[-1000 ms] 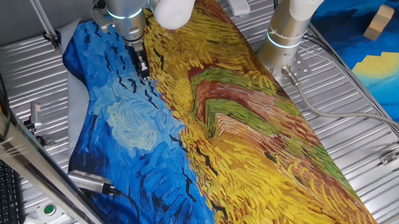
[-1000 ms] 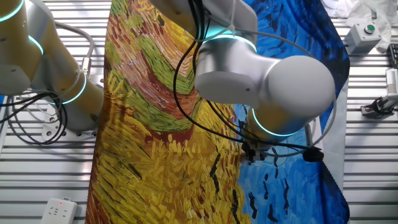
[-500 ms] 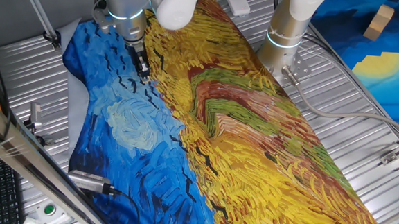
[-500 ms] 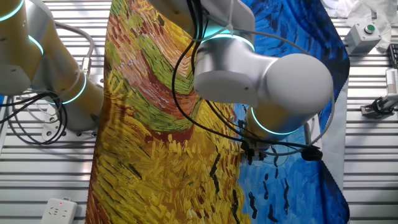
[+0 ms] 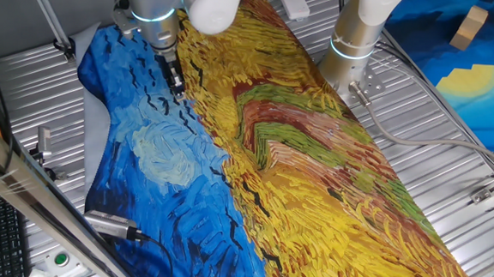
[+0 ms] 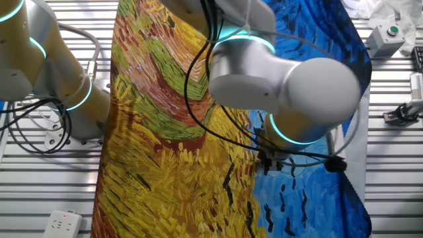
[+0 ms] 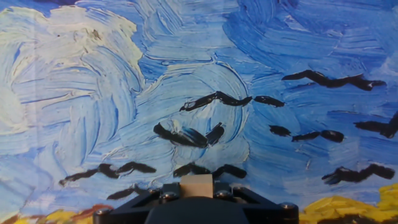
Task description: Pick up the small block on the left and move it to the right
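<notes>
The small block (image 7: 196, 185) is a tiny tan cube held between my gripper's fingers at the bottom edge of the hand view. My gripper (image 7: 196, 190) is shut on it. In one fixed view the gripper (image 5: 178, 84) points down over the blue, bird-painted part of the cloth (image 5: 151, 158), near its far left corner. In the other fixed view the gripper (image 6: 269, 162) is mostly hidden under the arm's big grey joint. The block is too small to make out in either fixed view.
The painted cloth covers the table, blue on one side and yellow (image 5: 330, 178) on the other. A second arm's base (image 5: 353, 42) stands at the far edge. A larger tan wooden block (image 5: 469, 27) lies at the far right. A metal cylinder (image 5: 113, 225) lies near the cloth's front edge.
The arm has shifted very slightly. The gripper stays shut on the small block over the same blue patch.
</notes>
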Controlling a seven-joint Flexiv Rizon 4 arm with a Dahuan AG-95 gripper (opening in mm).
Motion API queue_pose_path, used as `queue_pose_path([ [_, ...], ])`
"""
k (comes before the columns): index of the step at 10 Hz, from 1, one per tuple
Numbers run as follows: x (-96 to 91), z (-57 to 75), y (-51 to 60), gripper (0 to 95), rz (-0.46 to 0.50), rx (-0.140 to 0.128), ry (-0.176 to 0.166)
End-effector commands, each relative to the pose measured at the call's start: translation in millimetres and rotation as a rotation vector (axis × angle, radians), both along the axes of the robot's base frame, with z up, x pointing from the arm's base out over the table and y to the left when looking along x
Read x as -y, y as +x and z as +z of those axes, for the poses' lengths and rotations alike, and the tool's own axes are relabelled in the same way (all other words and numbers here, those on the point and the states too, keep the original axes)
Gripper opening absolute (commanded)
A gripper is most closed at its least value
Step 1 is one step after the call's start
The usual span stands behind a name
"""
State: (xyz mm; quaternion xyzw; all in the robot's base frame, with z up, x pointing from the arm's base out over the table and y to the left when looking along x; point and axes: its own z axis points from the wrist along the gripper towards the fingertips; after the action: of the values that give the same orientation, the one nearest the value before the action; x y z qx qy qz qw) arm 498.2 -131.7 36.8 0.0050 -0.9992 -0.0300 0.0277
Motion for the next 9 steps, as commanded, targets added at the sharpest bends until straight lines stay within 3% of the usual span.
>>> queue_pose_path([
  [1,-1.1,1.9,0.3,0.0,-0.001,0.01,0.003],
  [9,-42.8,4.6,22.8,0.0,-0.06,0.001,-0.014],
])
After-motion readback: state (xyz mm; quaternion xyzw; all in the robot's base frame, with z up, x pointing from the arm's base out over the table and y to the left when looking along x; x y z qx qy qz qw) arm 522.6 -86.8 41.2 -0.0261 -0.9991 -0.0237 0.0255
